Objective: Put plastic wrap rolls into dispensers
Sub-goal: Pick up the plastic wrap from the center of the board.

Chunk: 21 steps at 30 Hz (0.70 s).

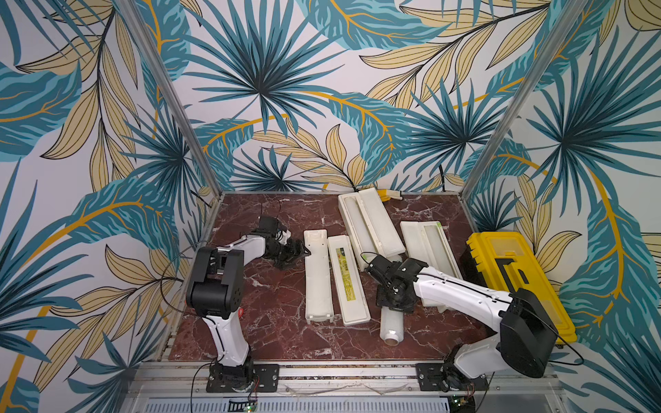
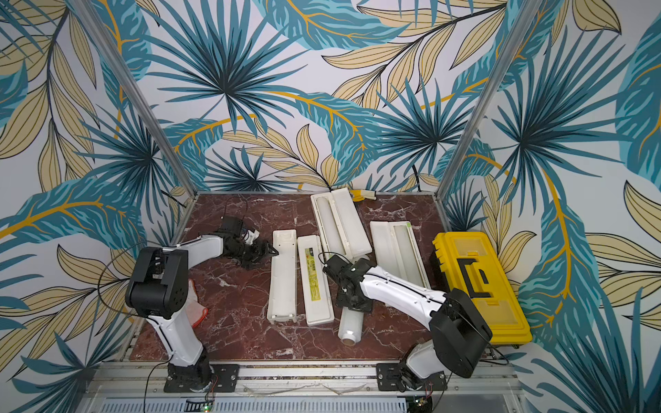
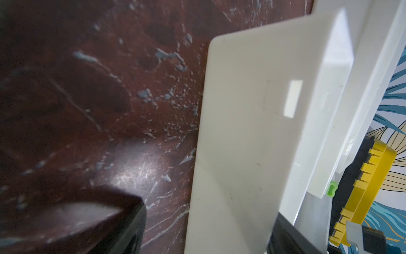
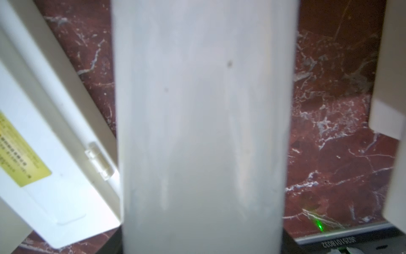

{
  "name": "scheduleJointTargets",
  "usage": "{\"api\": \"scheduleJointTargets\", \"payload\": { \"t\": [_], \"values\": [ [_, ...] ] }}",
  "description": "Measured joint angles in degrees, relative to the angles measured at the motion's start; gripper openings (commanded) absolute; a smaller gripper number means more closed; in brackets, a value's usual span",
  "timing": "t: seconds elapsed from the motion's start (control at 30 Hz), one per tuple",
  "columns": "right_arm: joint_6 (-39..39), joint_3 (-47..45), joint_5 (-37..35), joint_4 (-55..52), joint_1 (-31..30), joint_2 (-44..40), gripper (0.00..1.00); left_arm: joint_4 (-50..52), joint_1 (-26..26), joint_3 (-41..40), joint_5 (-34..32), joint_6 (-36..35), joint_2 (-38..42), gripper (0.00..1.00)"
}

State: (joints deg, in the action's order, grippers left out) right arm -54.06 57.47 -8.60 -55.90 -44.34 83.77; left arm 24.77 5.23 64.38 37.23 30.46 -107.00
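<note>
Front-centre just above the desk: one plastic wrap roll, held level, long axis near-to-far, capped end toward the front edge. Right fingers astride its middle, closed against both sides. Left fingers parted wide at the far end of an open dispenser, likewise lengthwise near-to-far; nothing gripped.
</note>
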Motion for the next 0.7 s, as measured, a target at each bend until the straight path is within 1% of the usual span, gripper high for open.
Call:
{"api": "scheduleJointTargets", "payload": {
  "t": [0.23, 0.4, 0.6, 0.7],
  "values": [
    [-0.20, 5.97, -0.13, -7.41, -3.58, -0.31, 0.48, -0.04, -0.04, 0.00, 0.00, 0.26, 0.00, 0.82],
    [-1.05, 8.70, -1.55, -9.62, -3.85, -1.38, 0.48, -0.09, -0.04, 0.00, -0.04, 0.48, 0.00, 0.82],
    [-1.90, 8.90, -4.46, -12.83, -3.87, -6.27, 0.47, -0.11, -0.04, 0.00, -0.09, 0.66, 0.00, 0.82],
    [-1.60, 11.17, -5.70, -14.21, -3.87, -6.80, 0.47, -0.11, -0.02, 0.00, -0.09, 0.66, 0.00, 0.82]
  ]
}}
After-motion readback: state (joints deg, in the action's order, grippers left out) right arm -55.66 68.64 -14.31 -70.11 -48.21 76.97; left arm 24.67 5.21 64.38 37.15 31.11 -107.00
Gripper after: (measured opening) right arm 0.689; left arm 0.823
